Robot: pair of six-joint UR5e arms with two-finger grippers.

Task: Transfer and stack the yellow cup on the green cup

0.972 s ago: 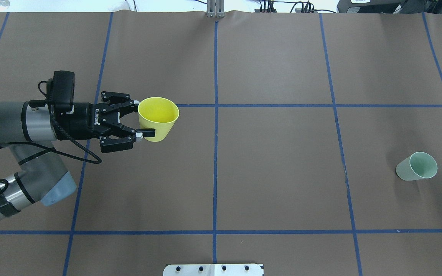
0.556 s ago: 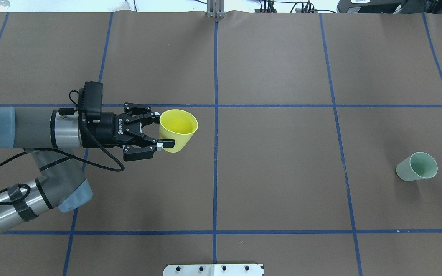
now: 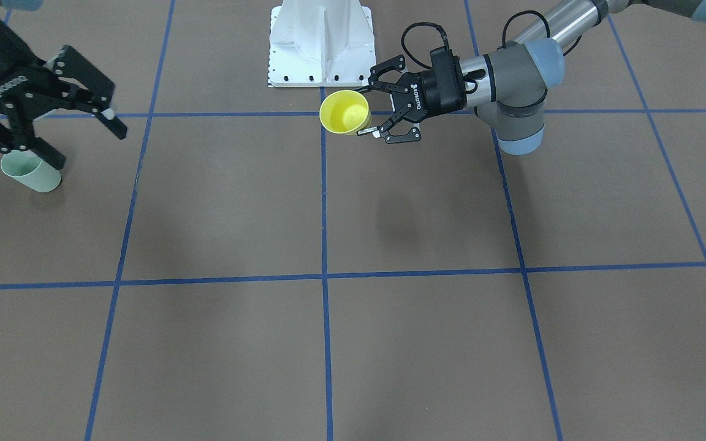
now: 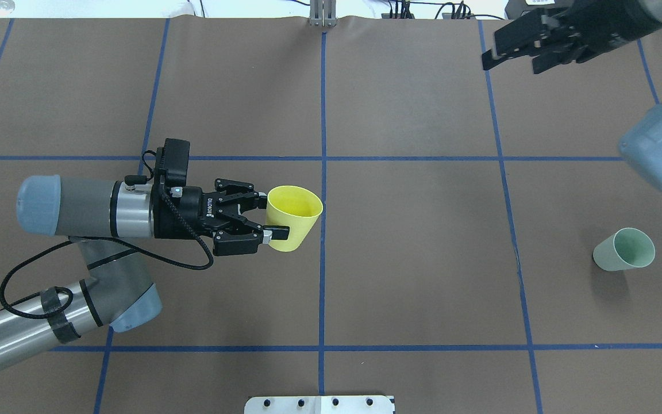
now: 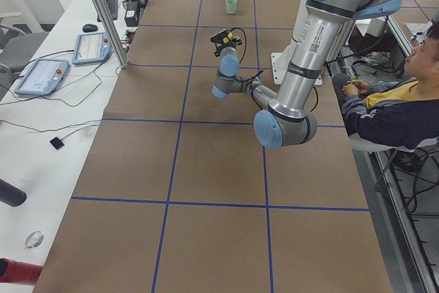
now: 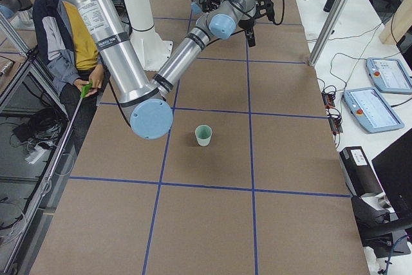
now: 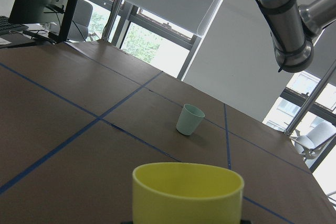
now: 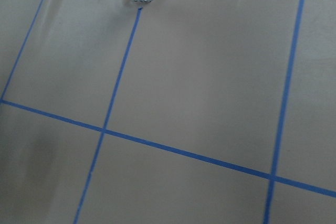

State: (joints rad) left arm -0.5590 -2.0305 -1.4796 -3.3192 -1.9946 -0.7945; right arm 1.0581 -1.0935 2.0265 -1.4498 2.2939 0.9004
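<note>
My left gripper is shut on the yellow cup, holding it by the wall, upright and above the table just left of the centre tape line. In the front-facing view the yellow cup hangs near the robot base with the left gripper around it. The left wrist view has the yellow cup's rim at the bottom. The green cup stands upright at the table's right side, also seen as the green cup. My right gripper is open and empty, high above the far right, well beyond the green cup.
Blue tape lines divide the brown table cover into squares. The white robot base plate sits at the near edge. A seated person is beside the table behind the robot. Screens and cables lie on the side bench.
My left arm has carried the yellow cup rightward and slightly nearer, toward the centre line. My right arm has come into the overhead view at the top right. The green cup has stayed put.
</note>
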